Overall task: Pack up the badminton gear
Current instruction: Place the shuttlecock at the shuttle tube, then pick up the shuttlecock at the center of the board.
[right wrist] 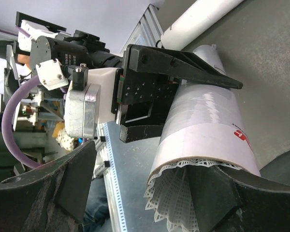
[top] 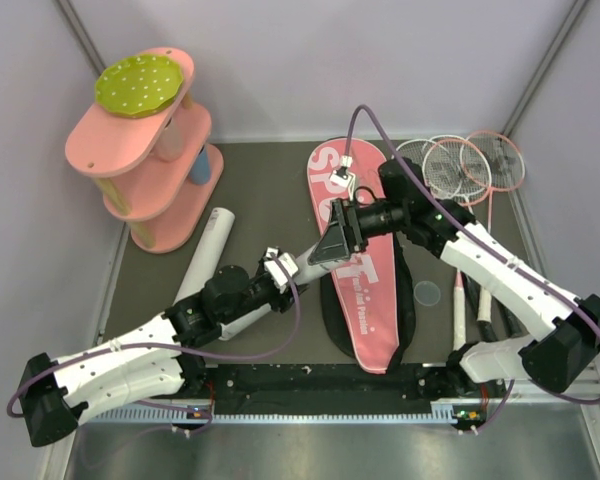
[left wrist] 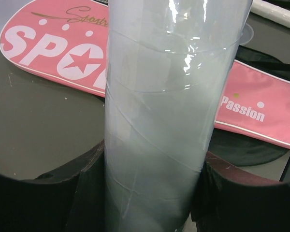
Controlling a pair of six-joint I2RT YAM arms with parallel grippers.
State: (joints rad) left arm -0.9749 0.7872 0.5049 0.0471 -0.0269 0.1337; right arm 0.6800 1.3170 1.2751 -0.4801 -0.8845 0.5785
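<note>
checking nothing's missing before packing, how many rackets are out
3, fanned with heads overlapping at the table's far right, beside the pink bag: left racket, middle racket, right racket. The bag's inside is not visible, so another could be hidden.

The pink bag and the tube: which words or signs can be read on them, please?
"SPO", large white letters, the O holding a star: pink bag.
"Passion", small white letters: same bag.
Cursive word above "SPO": partly hidden, not readable.
Red mark on the tube: too small to read.

White tube [left wrist: 154,121] over pink SPORT bag [top: 370,300]
</note>
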